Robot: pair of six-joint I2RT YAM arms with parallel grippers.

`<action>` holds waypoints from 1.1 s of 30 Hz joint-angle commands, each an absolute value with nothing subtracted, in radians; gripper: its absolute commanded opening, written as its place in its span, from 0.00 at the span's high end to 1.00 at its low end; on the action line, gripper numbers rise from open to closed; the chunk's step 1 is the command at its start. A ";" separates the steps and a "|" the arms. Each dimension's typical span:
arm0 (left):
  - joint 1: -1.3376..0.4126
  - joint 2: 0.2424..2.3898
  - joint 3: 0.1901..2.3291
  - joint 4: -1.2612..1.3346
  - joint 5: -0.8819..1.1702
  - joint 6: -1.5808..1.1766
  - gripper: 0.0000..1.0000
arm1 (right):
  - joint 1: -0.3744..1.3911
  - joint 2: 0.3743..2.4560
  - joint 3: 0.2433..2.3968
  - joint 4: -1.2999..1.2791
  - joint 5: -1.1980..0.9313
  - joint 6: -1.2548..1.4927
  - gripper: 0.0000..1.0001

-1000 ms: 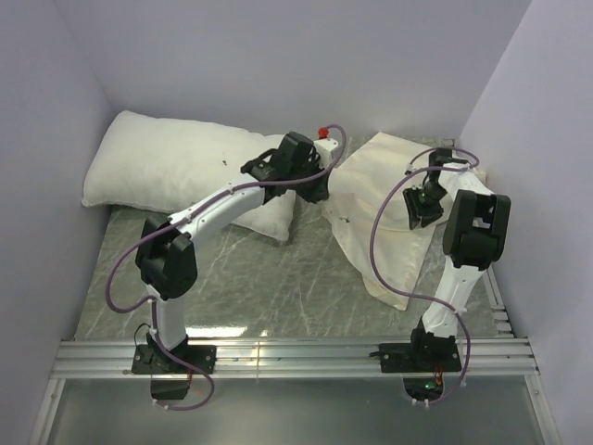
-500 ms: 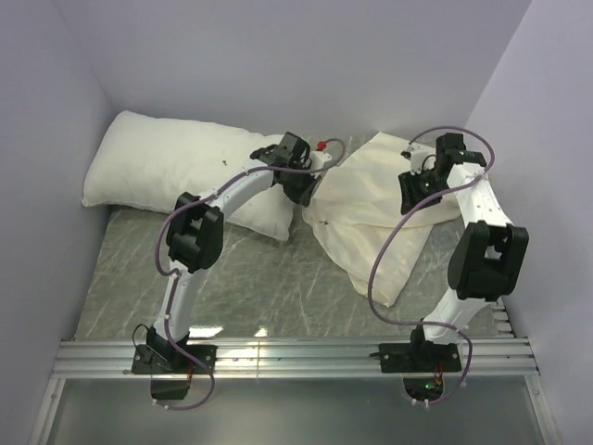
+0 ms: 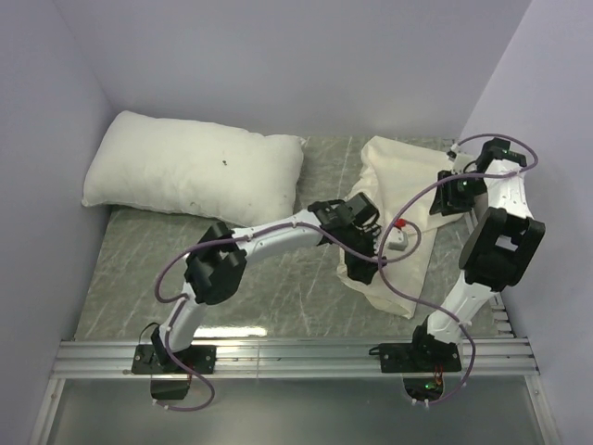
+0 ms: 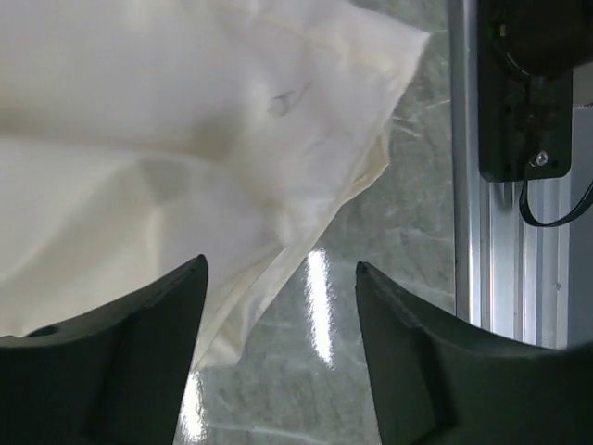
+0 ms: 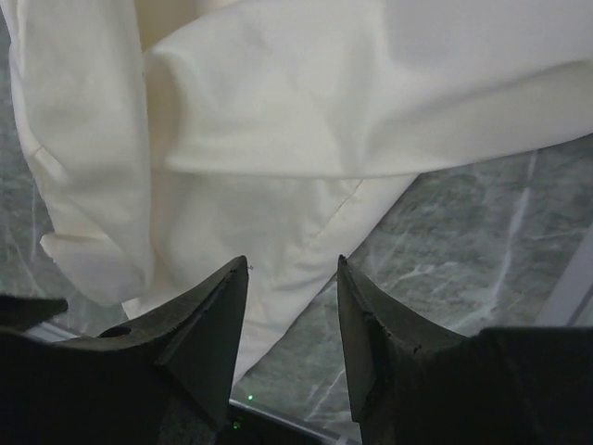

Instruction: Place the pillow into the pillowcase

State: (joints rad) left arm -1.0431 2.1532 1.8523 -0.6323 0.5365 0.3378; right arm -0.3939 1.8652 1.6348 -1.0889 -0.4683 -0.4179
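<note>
The pillow [image 3: 195, 174], plump and bright white, lies at the back left, with my left forearm over its near right corner. The cream pillowcase [image 3: 394, 181] lies crumpled at the right middle. My left gripper [image 3: 372, 261] hovers over its near end, open, with nothing between the fingers. In the left wrist view the left gripper [image 4: 280, 267] frames bare marble, and the pillowcase [image 4: 185, 139] fills the upper left. My right gripper [image 3: 447, 198] is at the sack's right edge. In the right wrist view the right gripper [image 5: 292, 263] stands open just above the pillowcase [image 5: 278, 120], its fingers apart over the fabric's edge.
Lavender walls close in the back and both sides. An aluminium rail [image 3: 296, 357] carrying both arm bases runs along the near edge. The right arm's base [image 4: 523, 93] shows at the top right of the left wrist view. The tabletop [image 3: 259, 278] is grey marble.
My left gripper has swung from the back, beside the pillow, to the pillowcase's near end, and has opened. The right gripper has risen. The pillowcase has shifted and bunched rightward.
</note>
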 commanded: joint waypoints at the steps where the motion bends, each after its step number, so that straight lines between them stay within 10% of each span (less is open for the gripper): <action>1: -0.885 2.056 1.791 -0.580 0.630 0.253 0.28 | -0.361 1.825 1.597 -1.137 -0.488 -0.448 0.48; 33: -0.761 2.198 1.580 -0.189 0.704 -0.156 0.43 | -0.229 2.071 1.608 -0.712 -0.235 -0.290 0.55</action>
State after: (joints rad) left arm -0.7479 2.1891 1.5909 -0.2531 0.6460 -0.1261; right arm -0.2230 2.0605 1.5539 -0.7841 -0.2768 -0.3244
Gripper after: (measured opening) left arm 0.602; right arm 0.462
